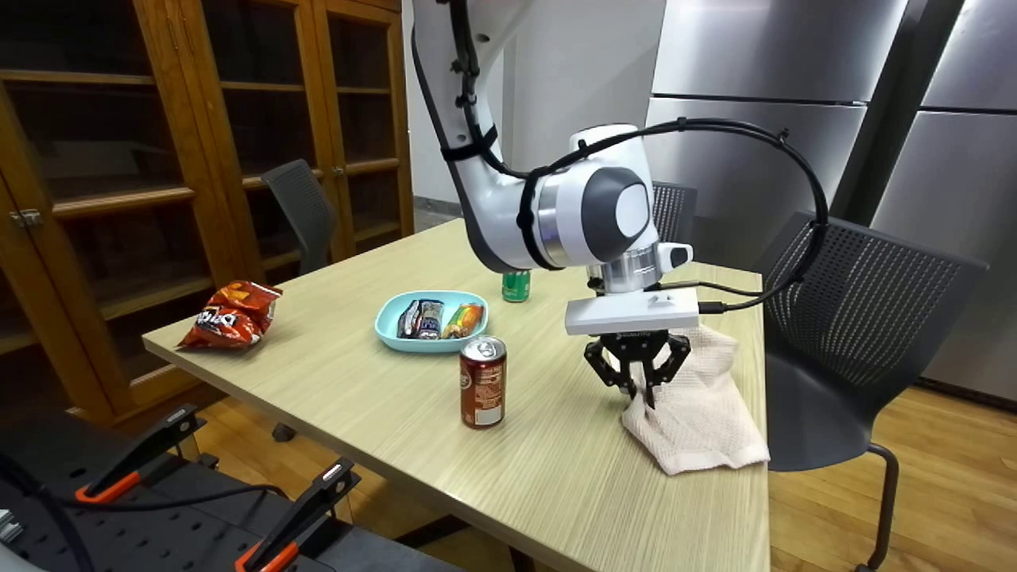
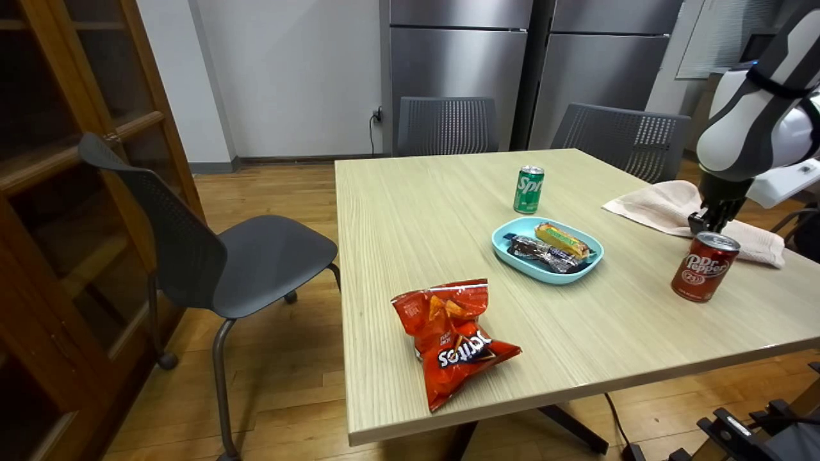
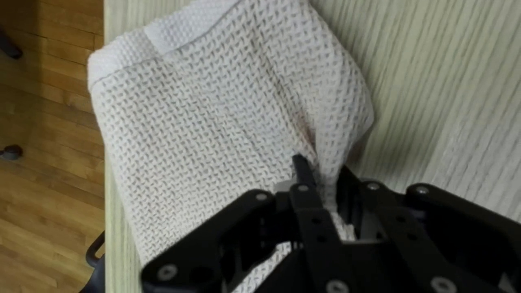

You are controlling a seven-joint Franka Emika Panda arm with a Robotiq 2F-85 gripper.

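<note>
Wrist view is showing your pincer (image 3: 324,179) gripping a raised fold of the pale towel (image 3: 195,134), the cloth filling the gap between its fingertips (image 3: 304,171). For a sound grip, you are best holding the pincer low and steady, having the fold sit well inside the fingertips rather than at their ends; a shallow bite would be risking a slip. In an exterior view, the towel is lying along the table (image 1: 556,477) edge beside the dark chair (image 1: 874,310), with the Dr Pepper can (image 1: 483,381) standing apart from it. The towel's long axis seems to be running roughly with that edge, though the arm (image 1: 508,214) is hiding part of it. The hemmed end is pointing away from the table's far corner, one hemmed corner is reaching the edge, and the pinched fold is slanting a little off that line.
</note>
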